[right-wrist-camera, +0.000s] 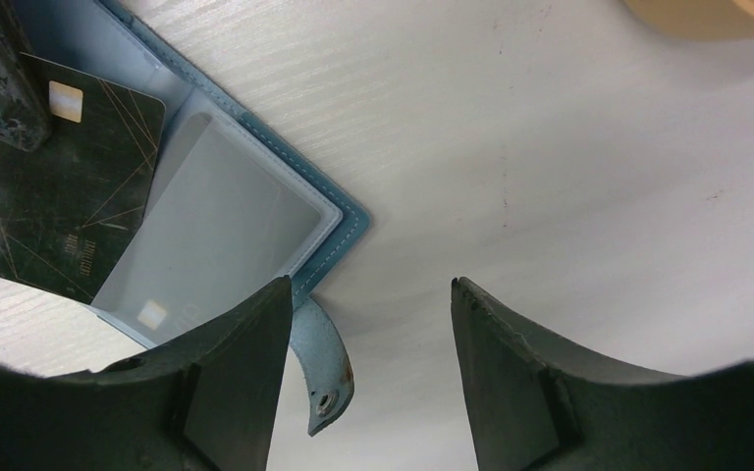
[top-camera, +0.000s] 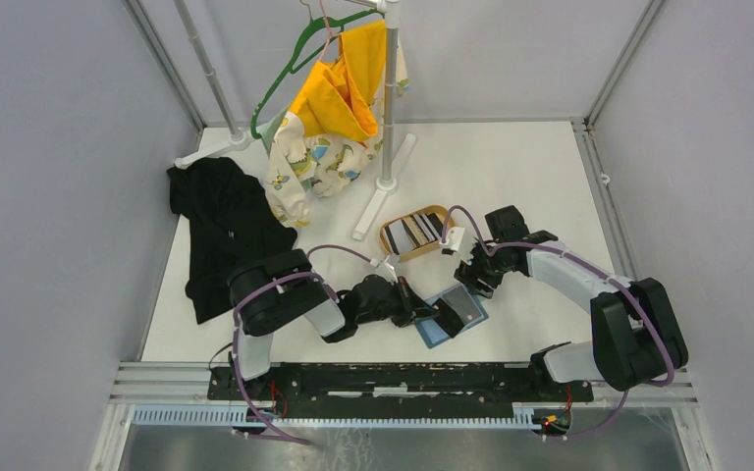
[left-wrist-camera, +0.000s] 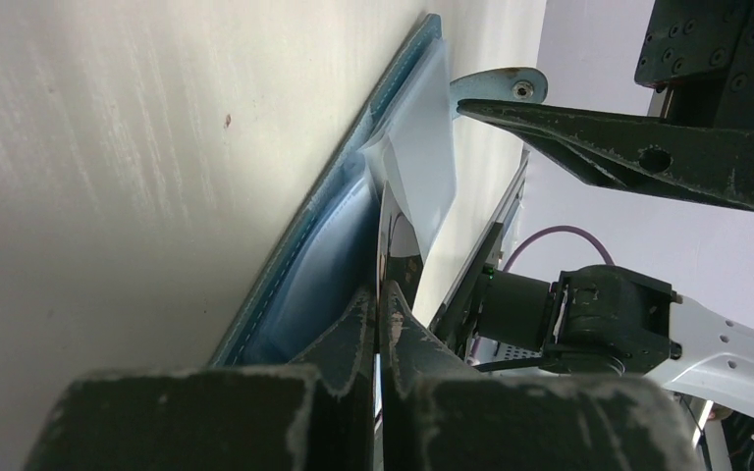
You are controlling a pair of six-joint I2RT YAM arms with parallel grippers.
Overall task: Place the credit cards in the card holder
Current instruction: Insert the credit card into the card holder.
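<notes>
- Plainly the card holder (right-wrist-camera: pixel 255 226) lies opened flat on the table (top-camera: pixel 530 177), in front of and between the two arm bases. Its pale blue inside faces up, so the pocket mouth can be reached.
- One black card (right-wrist-camera: pixel 49 206) lies over the holder's left half, its long edge against the clear pocket. Whether it has entered the pocket I cannot tell.
- The left gripper (left-wrist-camera: pixel 378 324) is clenched on that card's far edge and holds it low and nearly flat, which suits a sliding push.
- The right gripper (right-wrist-camera: pixel 368 294) hangs released, grasping nothing, astride the holder's corner just by the snap tab (right-wrist-camera: pixel 319 368) (likely placed to pin the holder if it skids).
- The other credit cards (top-camera: pixel 417 230) wait side by side in the wooden tray (top-camera: pixel 390 235), just beyond the holder.
</notes>
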